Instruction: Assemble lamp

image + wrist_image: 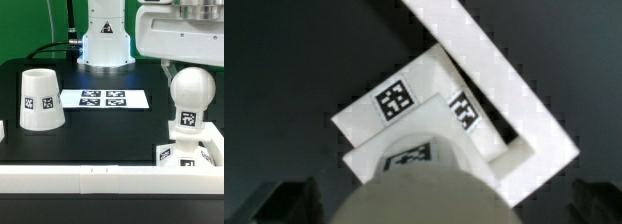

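Note:
The white round-headed bulb (190,95) stands upright on the flat square base (168,155) at the exterior view's right, against the white rail. Tags show on its neck and on the base. My gripper (190,64) straddles the bulb's head, open and empty. In the wrist view the bulb's head (429,190) fills the space between my dark fingers (295,200), with a gap on each side, and the base (393,100) lies beyond it. The tapered white shade (38,100) stands mouth-down at the exterior view's left, far from my gripper.
The marker board (103,99) lies flat at the table's middle. A white rail (90,178) runs along the front edge and turns a corner by the base; it also shows in the wrist view (491,60). The arm's white pedestal (105,40) stands behind.

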`<state>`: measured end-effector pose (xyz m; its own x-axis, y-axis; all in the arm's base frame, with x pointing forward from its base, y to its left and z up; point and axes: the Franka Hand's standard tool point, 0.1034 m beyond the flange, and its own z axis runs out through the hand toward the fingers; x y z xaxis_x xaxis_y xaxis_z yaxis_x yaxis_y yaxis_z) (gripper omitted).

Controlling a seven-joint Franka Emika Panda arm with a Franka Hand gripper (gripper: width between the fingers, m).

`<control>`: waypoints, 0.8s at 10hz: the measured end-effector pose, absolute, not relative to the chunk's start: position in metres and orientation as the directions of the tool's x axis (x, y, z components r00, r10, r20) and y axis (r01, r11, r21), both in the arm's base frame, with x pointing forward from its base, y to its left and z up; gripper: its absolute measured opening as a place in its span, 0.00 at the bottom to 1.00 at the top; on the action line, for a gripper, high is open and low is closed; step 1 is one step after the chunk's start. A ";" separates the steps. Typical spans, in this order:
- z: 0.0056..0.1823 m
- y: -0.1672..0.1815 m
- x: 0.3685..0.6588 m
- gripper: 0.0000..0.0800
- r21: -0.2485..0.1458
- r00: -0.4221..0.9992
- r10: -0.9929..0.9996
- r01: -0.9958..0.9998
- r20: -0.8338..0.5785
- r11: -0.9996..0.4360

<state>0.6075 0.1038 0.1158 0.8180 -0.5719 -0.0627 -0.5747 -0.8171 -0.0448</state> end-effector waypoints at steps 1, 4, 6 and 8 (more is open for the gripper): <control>0.118 0.099 0.603 0.87 -0.052 0.874 -0.482 -0.485 -0.060 -0.873; 0.122 0.077 0.597 0.87 -0.070 0.914 -0.401 -0.405 -0.064 -0.912; 0.121 0.079 0.597 0.87 -0.069 0.917 -0.394 -0.398 -0.064 -0.915; 0.121 0.079 0.597 0.87 -0.069 0.917 -0.393 -0.397 -0.065 -0.915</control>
<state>0.5965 0.0793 0.1206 0.9172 -0.3932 -0.0649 -0.3972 -0.9151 -0.0693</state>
